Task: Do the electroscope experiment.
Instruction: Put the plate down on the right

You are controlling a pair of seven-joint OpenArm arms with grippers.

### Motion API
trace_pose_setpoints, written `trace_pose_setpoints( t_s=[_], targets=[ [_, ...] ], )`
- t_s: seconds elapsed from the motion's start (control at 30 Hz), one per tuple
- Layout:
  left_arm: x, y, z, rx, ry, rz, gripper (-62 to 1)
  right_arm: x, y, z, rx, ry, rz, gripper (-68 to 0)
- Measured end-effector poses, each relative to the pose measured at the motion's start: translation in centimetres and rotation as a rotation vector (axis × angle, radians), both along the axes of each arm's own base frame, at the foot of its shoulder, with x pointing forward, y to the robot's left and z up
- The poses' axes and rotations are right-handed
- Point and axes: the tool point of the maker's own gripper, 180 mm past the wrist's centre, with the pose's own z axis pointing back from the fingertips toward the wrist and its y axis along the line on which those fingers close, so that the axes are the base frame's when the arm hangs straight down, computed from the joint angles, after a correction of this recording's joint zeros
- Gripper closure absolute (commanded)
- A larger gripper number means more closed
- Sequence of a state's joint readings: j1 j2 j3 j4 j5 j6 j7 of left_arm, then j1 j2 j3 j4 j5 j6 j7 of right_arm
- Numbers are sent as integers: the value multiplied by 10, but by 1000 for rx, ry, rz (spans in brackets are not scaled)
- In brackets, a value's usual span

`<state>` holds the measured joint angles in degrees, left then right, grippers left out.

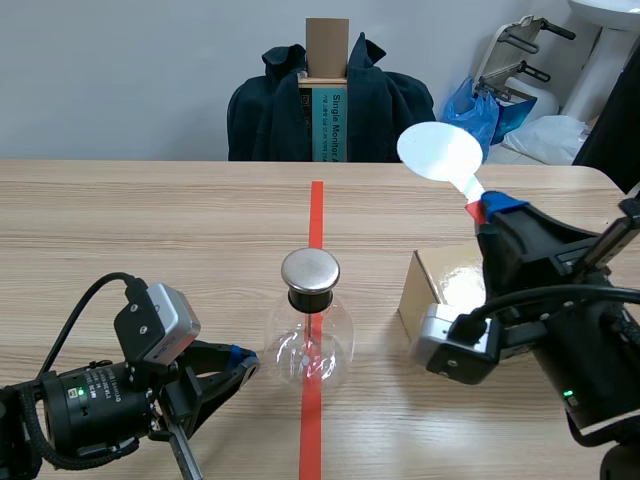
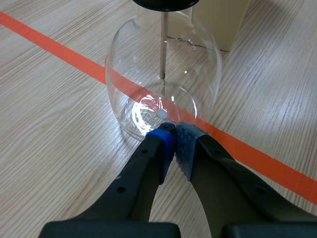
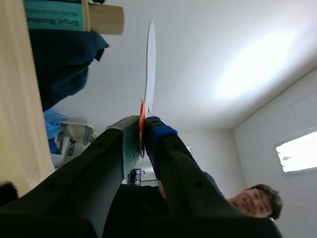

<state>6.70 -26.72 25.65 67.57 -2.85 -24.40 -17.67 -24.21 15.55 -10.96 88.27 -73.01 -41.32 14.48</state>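
Scene view first: at the far side a dark jacket (image 1: 385, 110) hangs over a chair, a blue bag (image 1: 475, 112) sits to its right, and on the table (image 1: 150, 220) a cardboard box (image 1: 425, 285) stands right of the tape (image 1: 316, 215), close against the right arm. The flask (image 1: 308, 350) sits on the tape near the middle with its metal cap (image 1: 310, 270) on top. Nothing stands between it and the left gripper (image 1: 243, 360), which lies low at the near left with its tips at the flask's left side. The right gripper (image 1: 490, 208) is up high on the right, above the box, clamped on the red handle of a white paddle (image 1: 440, 150). The paddle's disc stands well above and to the right of the cap. Over to the left wrist view: tape (image 2: 59, 49) runs under the flask (image 2: 163, 74), and a corner of the box (image 2: 218, 25) shows beyond the glass. The flask is dead ahead of the left gripper (image 2: 173, 130), with a thin rod hanging down its centre. The two fingers are pressed together with nothing between them, and the blue pads look to be right against the flask's lower wall. Now the right wrist view, which looks upward: jacket (image 3: 59, 64) and bag (image 3: 49, 129) show off to one side, and a person (image 3: 257, 201) is beside the arm. The paddle (image 3: 150, 64) shows edge-on, rising straight out of the right gripper (image 3: 142, 124), whose fingers are closed tight on the red handle.
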Motion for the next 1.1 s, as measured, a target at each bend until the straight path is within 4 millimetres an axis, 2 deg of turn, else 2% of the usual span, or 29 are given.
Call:
trace_pose_setpoints(
  t_s=[0.1,0.17,0.23,0.37,0.47,0.53,0.6,0.67,0.8,0.93,1.0,1.1],
  targets=[
    [0,2,-1,7,0,-1,-27,5,-17,18,12,-50,-54,-7],
    [-2,7,-2,17,5,-2,-30,8,-27,38,43,-96,-81,-7],
    [-5,15,-1,32,7,-3,-67,9,-34,61,71,-150,-90,-7],
    [-14,31,12,52,-10,-3,-253,9,-47,101,108,-246,-103,-7],
    [-24,37,25,46,-17,-12,-428,9,-53,106,102,-259,-120,-7],
    [-35,38,35,28,-31,-33,-516,8,-57,102,109,-245,-143,-7],
    [-46,37,50,-17,-53,-54,-573,6,-59,94,107,-217,-149,-7],
    [-56,38,66,-72,-61,-54,-597,2,-58,76,96,-165,-149,-7],
    [-66,50,90,-107,-76,-15,-598,-7,-54,19,62,-10,-137,-7],
    [-74,51,108,-109,-84,-10,-598,-18,-51,-39,39,142,-146,-7],
    [-75,49,118,-123,-93,-5,-598,-25,-46,-59,38,197,-133,-7],
    [-76,47,129,-123,-90,12,-598,-33,-39,-77,43,248,-124,-7]
  ],
)
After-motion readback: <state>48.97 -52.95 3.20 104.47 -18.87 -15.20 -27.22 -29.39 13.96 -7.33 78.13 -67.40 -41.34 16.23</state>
